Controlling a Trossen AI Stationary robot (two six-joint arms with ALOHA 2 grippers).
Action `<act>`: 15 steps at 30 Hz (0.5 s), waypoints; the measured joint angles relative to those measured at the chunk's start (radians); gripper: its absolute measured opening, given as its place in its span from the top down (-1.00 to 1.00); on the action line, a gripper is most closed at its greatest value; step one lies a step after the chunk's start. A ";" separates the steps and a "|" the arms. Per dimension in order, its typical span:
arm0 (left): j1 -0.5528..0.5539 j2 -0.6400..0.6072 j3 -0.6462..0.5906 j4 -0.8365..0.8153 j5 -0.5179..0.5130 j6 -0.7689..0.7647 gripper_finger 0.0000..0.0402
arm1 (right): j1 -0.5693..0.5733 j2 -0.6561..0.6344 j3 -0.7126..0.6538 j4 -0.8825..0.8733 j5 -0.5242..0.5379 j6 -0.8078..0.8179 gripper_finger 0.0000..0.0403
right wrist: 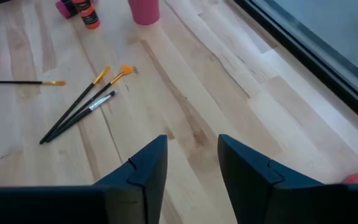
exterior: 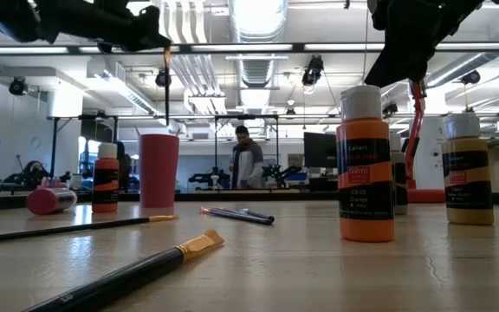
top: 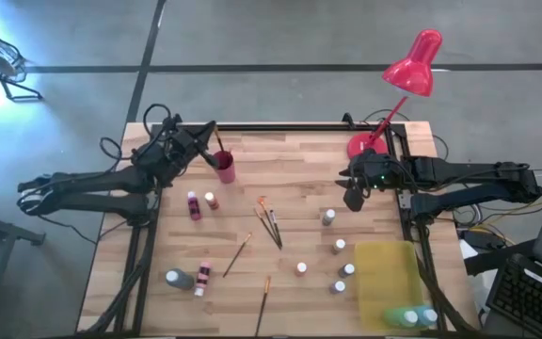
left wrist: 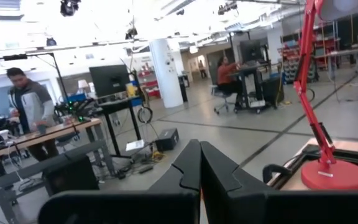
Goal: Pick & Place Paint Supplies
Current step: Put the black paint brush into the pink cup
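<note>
While hovering, right gripper [right wrist: 191, 165] fingers apart, above table [right wrist: 185, 93]

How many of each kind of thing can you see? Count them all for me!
Small paint bottles: 9
Large bottles: 2
Paintbrushes: 6 (5 lying on the table, 1 held by the left gripper)
Pink cup: 1
Red lamp: 1
Yellow tray: 1
Total: 20

We see a pink cup [top: 226, 169] on a light wooden table [top: 290, 160] with pale stripes. The lamp [top: 412, 66] is bright red. One bottle [exterior: 366, 165] is orange with a white cap, and the flat tray [top: 384, 278] is yellow.
</note>
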 joint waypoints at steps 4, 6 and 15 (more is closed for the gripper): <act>0.006 0.000 -0.048 0.037 -0.018 0.000 1.00 | 0.000 0.000 0.000 0.000 0.001 0.004 0.28; 0.006 0.000 -0.061 0.044 -0.026 -0.002 1.00 | 0.000 0.000 0.000 0.001 0.000 0.004 0.28; 0.006 0.000 -0.109 0.094 -0.026 -0.016 1.00 | 0.000 0.000 0.000 0.006 0.001 0.007 0.40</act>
